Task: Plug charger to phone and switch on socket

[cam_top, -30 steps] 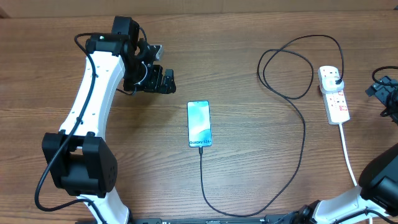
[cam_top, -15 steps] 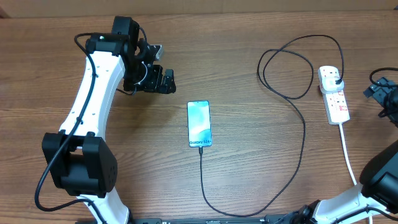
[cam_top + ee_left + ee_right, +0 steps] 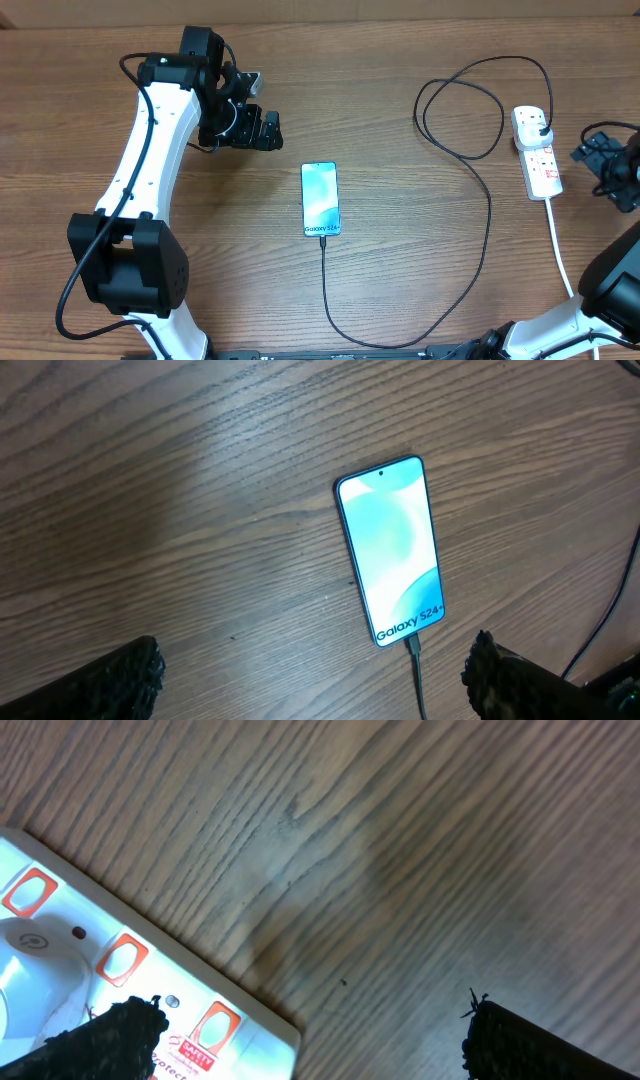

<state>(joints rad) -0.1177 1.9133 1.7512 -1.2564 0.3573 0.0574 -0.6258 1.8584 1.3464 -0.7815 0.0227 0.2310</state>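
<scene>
Your right gripper (image 3: 325, 1038) hangs with its jaws spread wide and empty. One end of the socket (image 3: 90, 985) lies just below and to their left, so I'd narrow the fingers and press one tip squarely down on the red-rimmed switch (image 3: 120, 960) serving the outlet where the charger (image 3: 490, 205) is plugged in, so the strip doesn't skid. Your left gripper (image 3: 320, 685), jaws equally wide and empty, hovers with the phone (image 3: 390, 550) just ahead of it, the charger tip apparently seated in the phone's nearer end. Readable are "Galaxy S24+" on the screen and a red socket tag beginning "SAFETY".
</scene>
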